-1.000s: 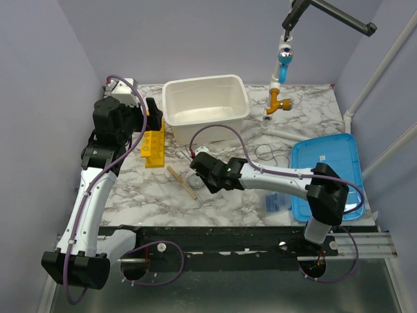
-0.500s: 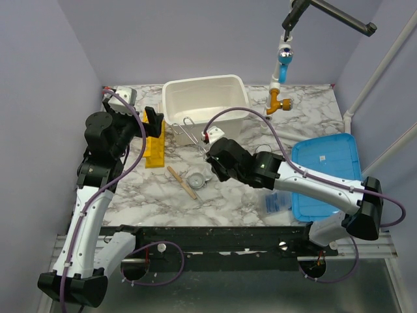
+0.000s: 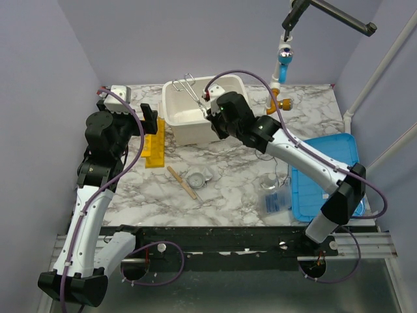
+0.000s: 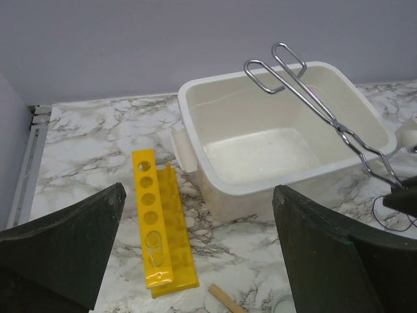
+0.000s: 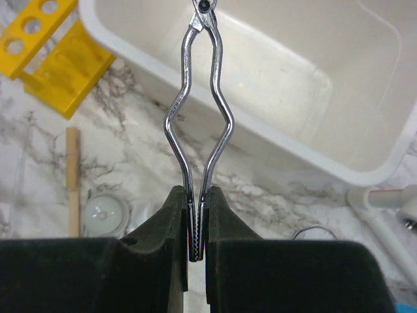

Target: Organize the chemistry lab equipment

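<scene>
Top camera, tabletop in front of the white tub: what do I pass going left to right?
Yellow tube rack → wooden stick → clear plastic bag with blue contents → blue tray. The small glass dish overlaps the stick, so it is left out.

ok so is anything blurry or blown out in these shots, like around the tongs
Top external: even light, soft shadows, tongs small but sharp. Left wrist: the left fingers are dark featureless wedges; the white tub is crisp. Right wrist: bright glints along the tongs, the black pads swallow detail.
</scene>
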